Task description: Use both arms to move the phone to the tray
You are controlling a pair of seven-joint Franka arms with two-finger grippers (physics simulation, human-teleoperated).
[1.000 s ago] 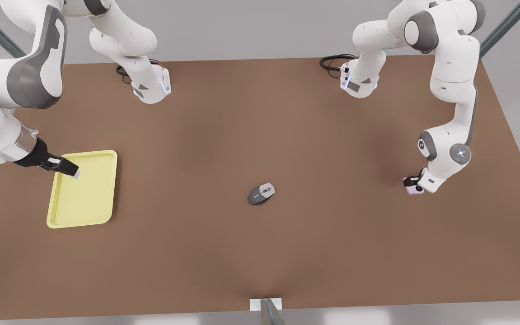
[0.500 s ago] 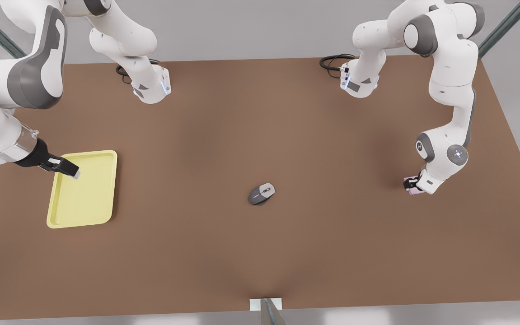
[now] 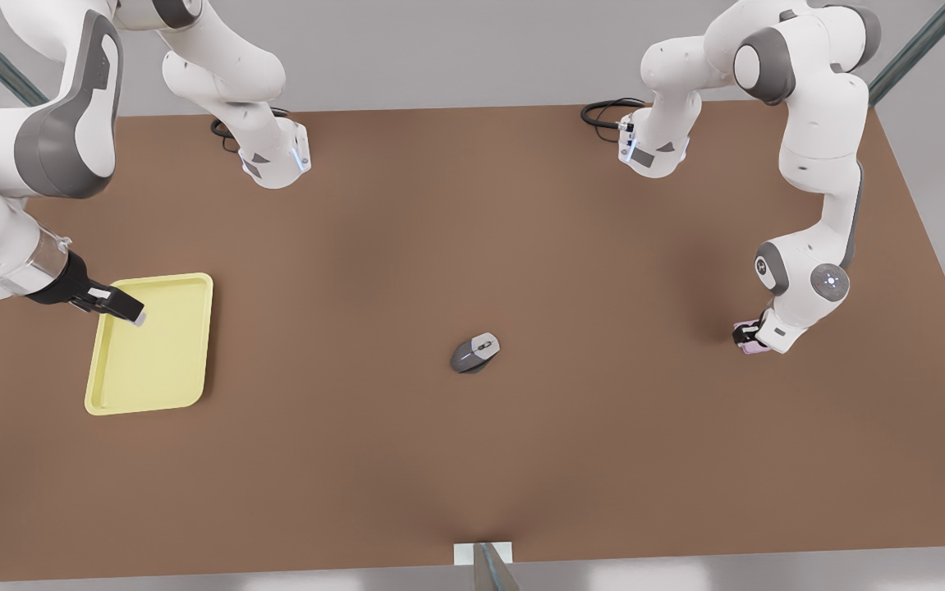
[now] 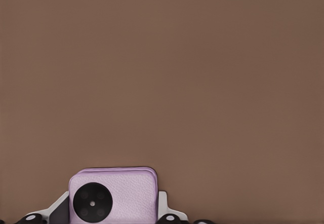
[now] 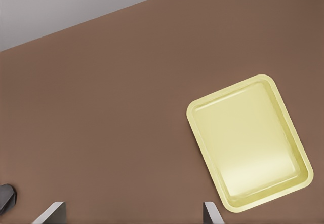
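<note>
Brown table (image 3: 472,246), left hand (image 3: 753,336) clamped on flat phone (image 4: 114,196), its orientation unclear; right hand (image 3: 129,312) open above tray (image 3: 152,369).

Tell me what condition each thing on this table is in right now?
phone: flat on the table, between the left gripper's fingers.
tray: lying flat, nothing in it.
mouse: sitting upright mid-table, untouched.
left gripper: down at the phone, fingers on either side of it.
right gripper: hovering over the tray's rim, fingers spread, holding nothing.

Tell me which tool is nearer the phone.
Left. The left tool is at the phone, fingers on both sides; the right tool waits above the tray, across the table.
</note>
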